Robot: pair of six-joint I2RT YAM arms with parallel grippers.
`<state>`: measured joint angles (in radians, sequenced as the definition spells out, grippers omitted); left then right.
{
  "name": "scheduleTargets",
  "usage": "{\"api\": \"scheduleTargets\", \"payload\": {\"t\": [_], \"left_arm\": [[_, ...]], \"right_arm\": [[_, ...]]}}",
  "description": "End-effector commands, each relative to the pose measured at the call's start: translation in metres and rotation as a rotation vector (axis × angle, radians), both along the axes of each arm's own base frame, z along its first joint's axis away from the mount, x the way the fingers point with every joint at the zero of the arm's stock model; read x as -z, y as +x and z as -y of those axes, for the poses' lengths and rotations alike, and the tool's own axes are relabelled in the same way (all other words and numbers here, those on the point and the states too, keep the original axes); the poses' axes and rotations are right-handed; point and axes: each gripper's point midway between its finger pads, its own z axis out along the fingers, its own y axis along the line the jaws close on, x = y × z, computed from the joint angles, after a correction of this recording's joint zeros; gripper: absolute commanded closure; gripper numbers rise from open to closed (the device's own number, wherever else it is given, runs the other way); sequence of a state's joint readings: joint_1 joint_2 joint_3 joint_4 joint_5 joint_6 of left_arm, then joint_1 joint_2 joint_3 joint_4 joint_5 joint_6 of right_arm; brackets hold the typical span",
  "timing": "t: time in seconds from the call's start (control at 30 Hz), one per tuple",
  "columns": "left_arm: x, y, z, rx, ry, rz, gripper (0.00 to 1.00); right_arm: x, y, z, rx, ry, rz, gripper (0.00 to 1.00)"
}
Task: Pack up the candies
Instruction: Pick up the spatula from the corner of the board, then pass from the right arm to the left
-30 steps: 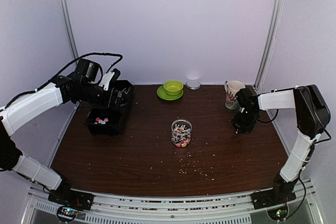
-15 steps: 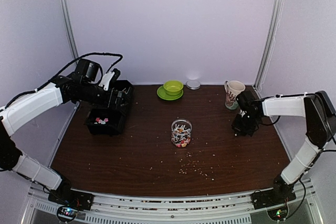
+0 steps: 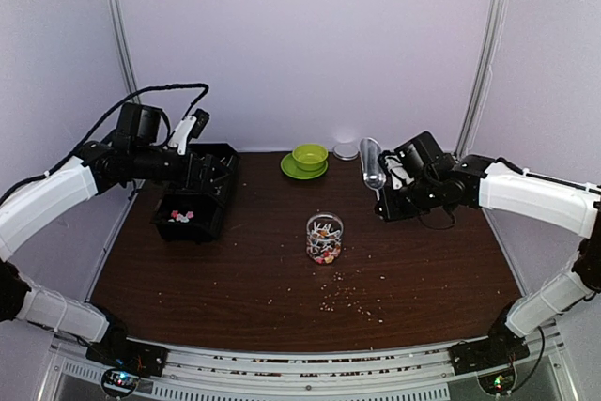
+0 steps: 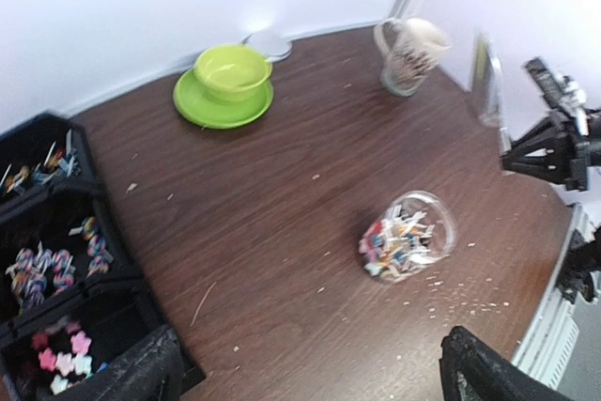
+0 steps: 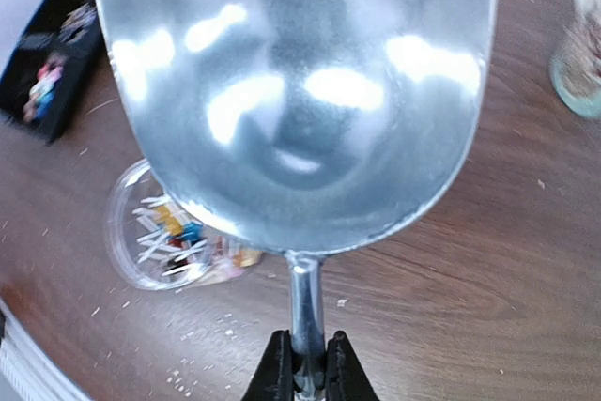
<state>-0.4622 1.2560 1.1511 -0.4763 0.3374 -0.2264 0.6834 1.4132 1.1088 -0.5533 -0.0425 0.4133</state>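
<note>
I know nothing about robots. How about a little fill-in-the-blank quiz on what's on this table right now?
The ____ hand grips the metal scoop by its handle. Nothing lies in the scoop; it is ____. The green bowl sits on a green ____. Mid-table candies sit in a clear ____.
Missing: right; empty; plate; jar.

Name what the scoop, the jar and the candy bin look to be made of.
The scoop: metal, likely polished steel or aluminium, given its mirror-like highlights. The jar: clear plastic or glass, cannot tell which; the candies show through its wall. The bin: matte black, probably plastic, with thin moulded dividers.
</note>
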Motion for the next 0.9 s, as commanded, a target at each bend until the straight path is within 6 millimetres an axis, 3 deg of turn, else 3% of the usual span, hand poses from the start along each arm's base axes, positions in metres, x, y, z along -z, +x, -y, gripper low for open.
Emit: {"api": "scheduleTargets", "payload": {"t": [0.0,0.17,0.47,0.67,0.87], "left_arm": [[-0.043,-0.019,0.020,0.168,-0.120,0.181,0.02],[-0.064,-0.044,0.025,0.284,-0.167,0.328,0.02],[-0.068,-0.081,0.037,0.492,-0.193,0.451,0.02],[-0.068,-0.115,0.044,0.684,-0.226,0.535,0.06],[-0.059,-0.149,0.043,0.866,-0.225,0.625,0.07]], "right_arm": [[-0.031,-0.024,-0.039,-0.333,-0.017,0.085,1.00],[-0.052,-0.064,-0.076,-0.594,0.042,0.097,1.00],[-0.066,-0.144,-0.129,-1.001,0.215,-0.003,1.00],[-0.068,-0.186,-0.146,-1.189,0.270,-0.068,1.00],[-0.059,-0.211,-0.149,-1.291,0.292,-0.160,1.00]]}}
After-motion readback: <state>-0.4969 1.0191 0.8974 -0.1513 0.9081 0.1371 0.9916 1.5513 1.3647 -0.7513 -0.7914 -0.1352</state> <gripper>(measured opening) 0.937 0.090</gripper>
